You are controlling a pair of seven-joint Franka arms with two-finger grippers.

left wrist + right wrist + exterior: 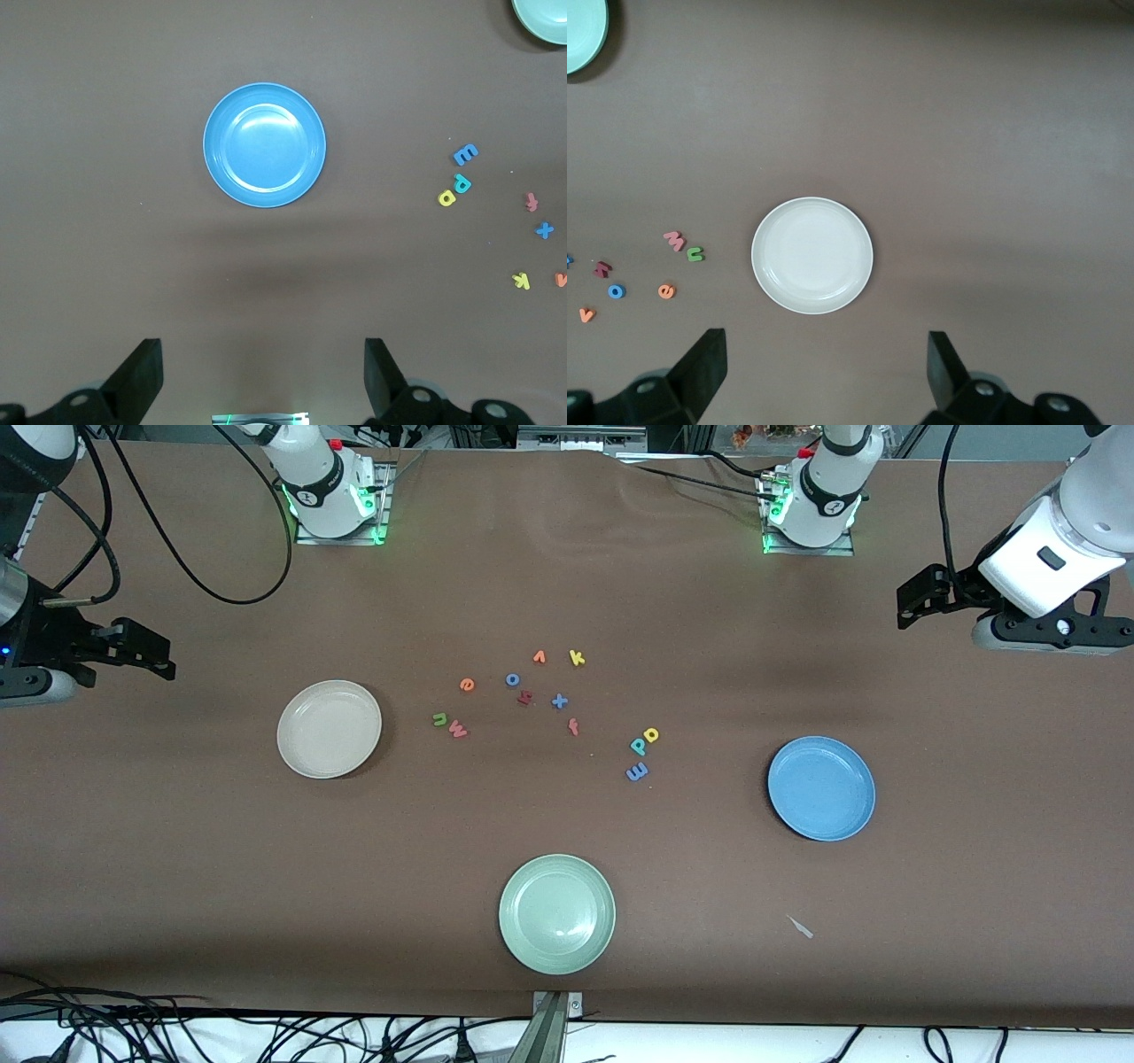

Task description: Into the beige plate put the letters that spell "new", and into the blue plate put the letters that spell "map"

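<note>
Tiny foam letters lie scattered mid-bench on the matte brown bench (177, 868): green n (438, 719), orange e (467, 685), red w (458, 731), and m (637, 771), a (651, 734), p (638, 746) in a cluster. Smooth, round, shallow beige plate (329, 728) and blue plate (821, 788) hold nothing, as does the green plate (556, 913) near the front edge. A small pale scrap (801, 927), possibly tape, lies nearby. Left gripper (263, 381) and right gripper (826, 379) wait over the bench ends, fingers apart.

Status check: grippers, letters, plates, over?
Left gripper and right gripper open, empty, waiting high. Letters loose mid-table. Beige plate, blue plate empty. Nothing blocking.
</note>
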